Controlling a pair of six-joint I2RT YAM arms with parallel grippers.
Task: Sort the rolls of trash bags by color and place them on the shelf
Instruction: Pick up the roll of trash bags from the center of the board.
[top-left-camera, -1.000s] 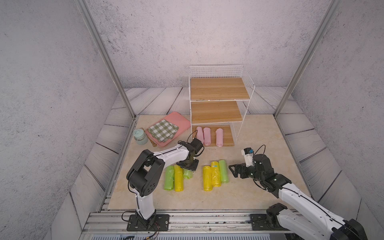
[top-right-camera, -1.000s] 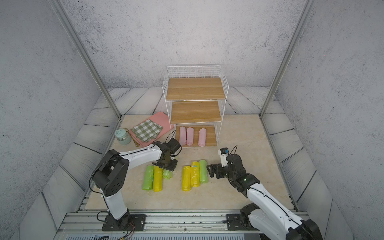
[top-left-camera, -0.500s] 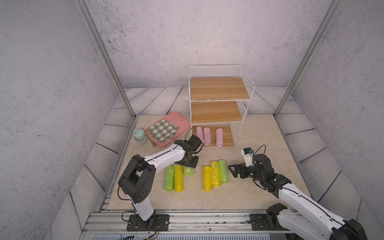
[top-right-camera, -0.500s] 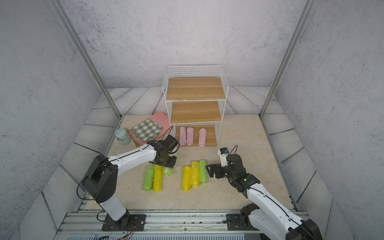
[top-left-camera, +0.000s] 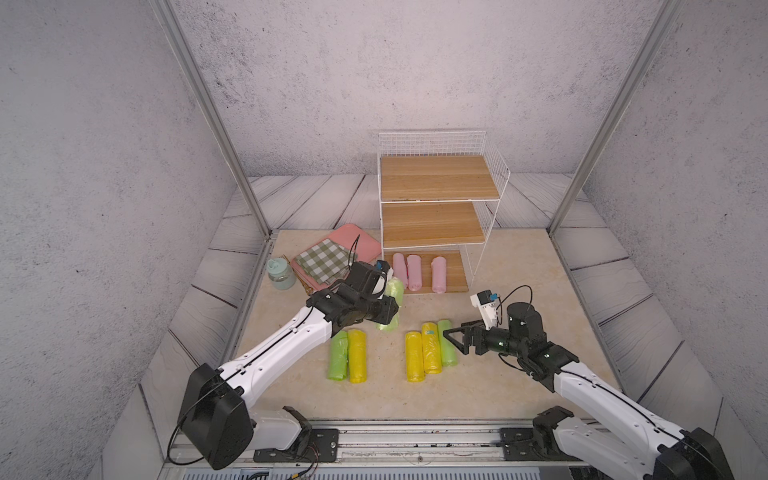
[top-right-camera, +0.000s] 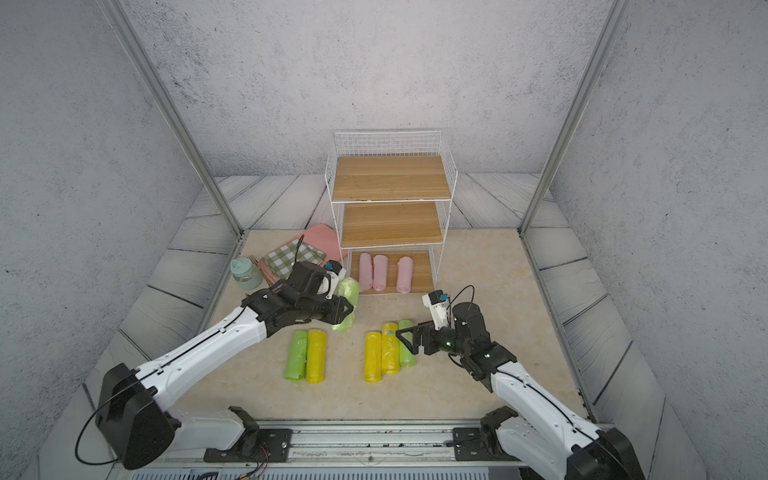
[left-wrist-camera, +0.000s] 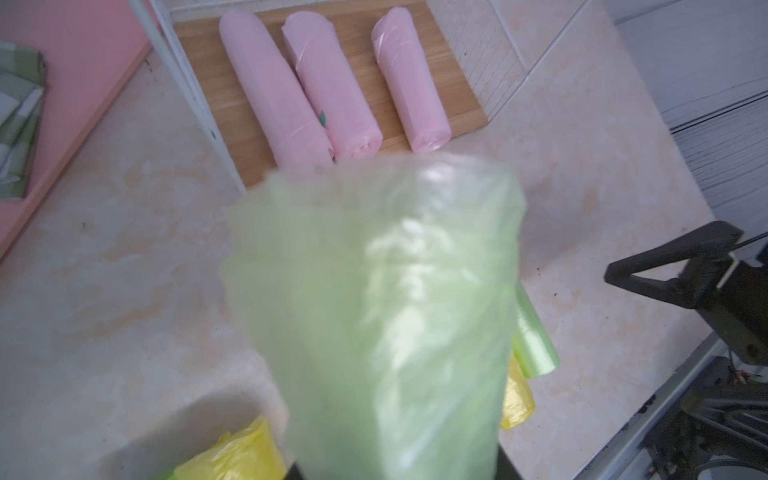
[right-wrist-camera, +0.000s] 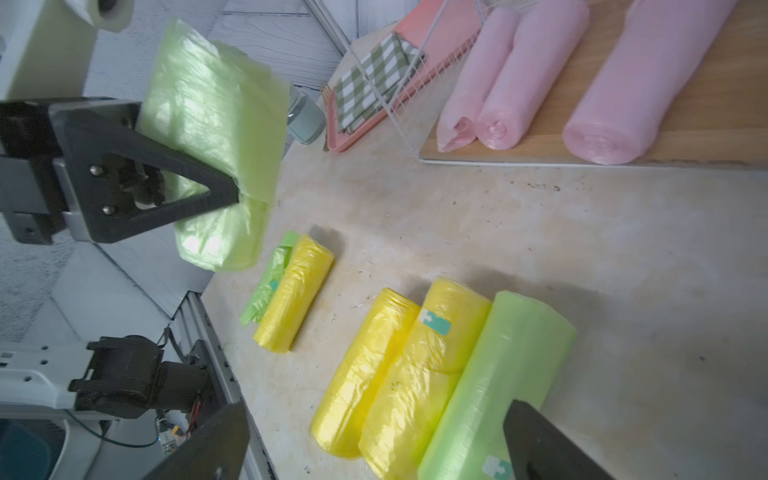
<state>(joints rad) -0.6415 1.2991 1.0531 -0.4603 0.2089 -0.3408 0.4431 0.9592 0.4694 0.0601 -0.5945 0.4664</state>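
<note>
My left gripper (top-left-camera: 390, 311) is shut on a light green roll (top-left-camera: 395, 290), held off the table just in front of the shelf's (top-left-camera: 440, 178) lower left corner. That roll (left-wrist-camera: 374, 311) fills the left wrist view and hides the fingers. Three pink rolls (top-left-camera: 400, 270) (top-left-camera: 414, 272) (top-left-camera: 438, 274) lie on the shelf's bottom board; the two upper boards are bare. On the table lie a green roll (top-left-camera: 338, 355) beside a yellow one (top-left-camera: 357, 357), then two yellow rolls (top-left-camera: 414, 356) (top-left-camera: 431, 348) and a green roll (top-left-camera: 448, 343). My right gripper (right-wrist-camera: 374, 449) stands wide open at that group's right side.
A pink tray (top-left-camera: 361, 241) with a green-white checkered cloth (top-left-camera: 326, 262) sits left of the shelf. A pale teal jar (top-left-camera: 280, 274) stands at the table's left edge. The arms' metal rail (top-left-camera: 415, 440) runs along the front edge.
My left gripper has lifted the green roll off the table beside the left pair and carried it up toward the shelf. The right arm has moved a little up and sideways, open.
</note>
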